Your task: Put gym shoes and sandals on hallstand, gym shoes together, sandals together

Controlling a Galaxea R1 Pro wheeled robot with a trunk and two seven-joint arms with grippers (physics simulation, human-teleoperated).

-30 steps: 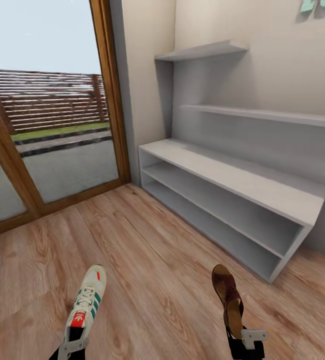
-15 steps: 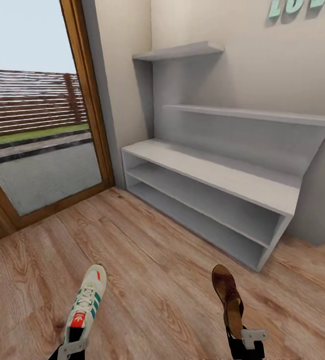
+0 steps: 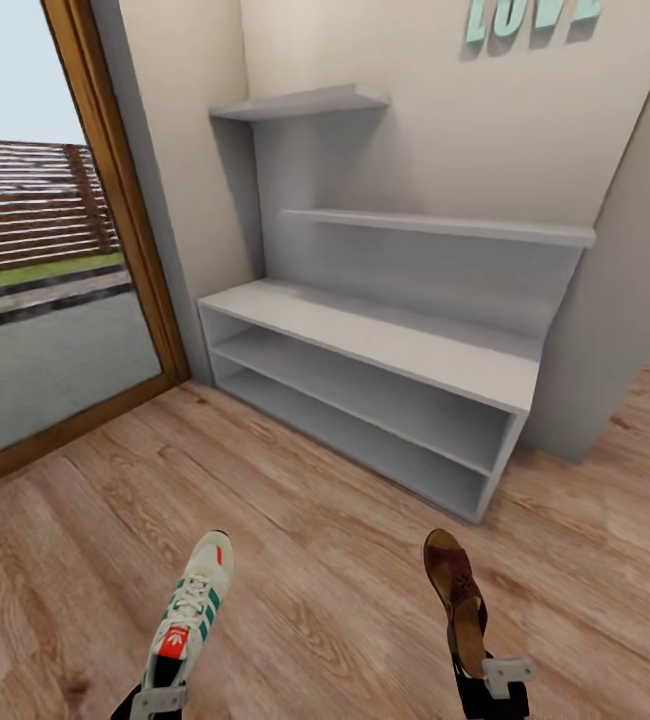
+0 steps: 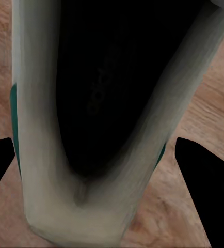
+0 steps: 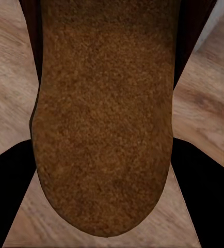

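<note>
My left gripper (image 3: 159, 694) is shut on the heel of a white gym shoe (image 3: 191, 612) with green stripes and a red tongue label, held toe forward above the corridor floor (image 3: 305, 560). In the left wrist view the gym shoe's dark opening (image 4: 101, 103) sits between the two black fingers (image 4: 207, 196). My right gripper (image 3: 487, 682) is shut on the heel of a dark brown sandal (image 3: 455, 598), also toe forward. The right wrist view has the sandal's tan footbed (image 5: 107, 119) between the fingers (image 5: 207, 194). The pale grey hallstand (image 3: 365, 345) stands ahead against the wall, with nothing on its top or shelves.
A wood-framed glass door (image 3: 115, 230) stands left of the hallstand, with a fence and lawn outside. Teal letters (image 3: 525, 15) hang on the wall above. A wall corner (image 3: 625, 300) juts out to the right of the rack. Bare plank flooring lies between me and the rack.
The whole view has swung to the right, so the hallstand and door sit further left in the picture. Both shoes stay held; the gym shoe sits slightly further right.
</note>
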